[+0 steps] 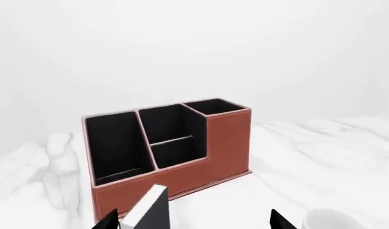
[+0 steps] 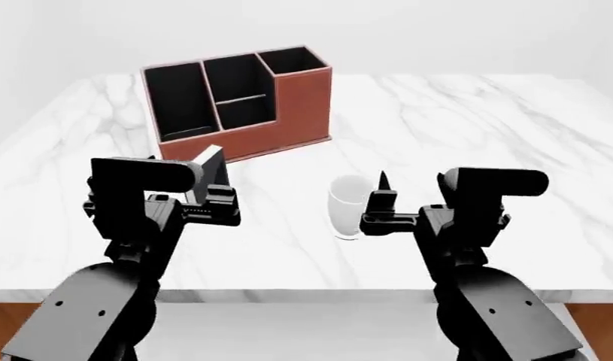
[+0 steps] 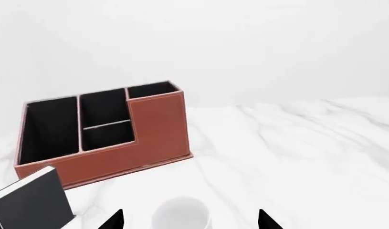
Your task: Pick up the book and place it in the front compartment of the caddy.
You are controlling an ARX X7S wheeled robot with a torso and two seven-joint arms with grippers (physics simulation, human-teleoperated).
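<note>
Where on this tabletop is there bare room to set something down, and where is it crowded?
Bare marble lies right of the caddy and beyond the mug, out to the table's right edge. Another patch lies left of the caddy. It is crowded between caddy, book and mug, where the left hand and right hand sit.

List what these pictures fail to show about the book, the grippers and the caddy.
- Book: head view, lower part hidden behind the left arm; cropped in both wrist views.
- Left gripper: only fingertips in frame; contact with the book unclear.
- Right gripper: only fingertips in frame.
- Caddy: cell floors lost in black lining.
</note>
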